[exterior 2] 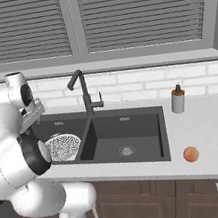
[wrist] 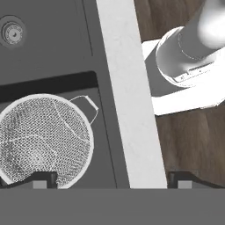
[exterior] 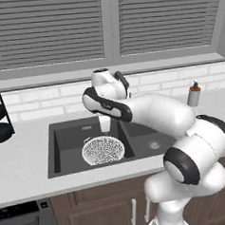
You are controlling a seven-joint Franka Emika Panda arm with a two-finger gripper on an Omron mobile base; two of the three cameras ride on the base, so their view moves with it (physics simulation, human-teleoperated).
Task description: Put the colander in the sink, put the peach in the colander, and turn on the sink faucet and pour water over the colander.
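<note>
I see the colander (exterior: 103,150) sitting on the floor of the left basin of the sink (exterior: 64,139), just left of centre in the left base view. In the right base view it (exterior 2: 62,146) shows at the left, partly behind my arm's dark elbow joint. In the hand view the colander (wrist: 41,140) lies at the lower left, its thin wire handle pointing toward the pale counter edge (wrist: 127,101) that runs down the middle of the frame.

My gripper (wrist: 112,179) hangs above the basin with its fingers spread wide and nothing between them; one fingertip (wrist: 41,179) overlaps the colander's rim in that view, the other stands out over the wood floor.

The peach (exterior 2: 191,154) rests on the counter at the lower right of the right base view, close beside the sink. The sink faucet (exterior 2: 84,92) stands behind the divider between the basins. A soap bottle (exterior 2: 178,99) stands by the backsplash at the right.
</note>
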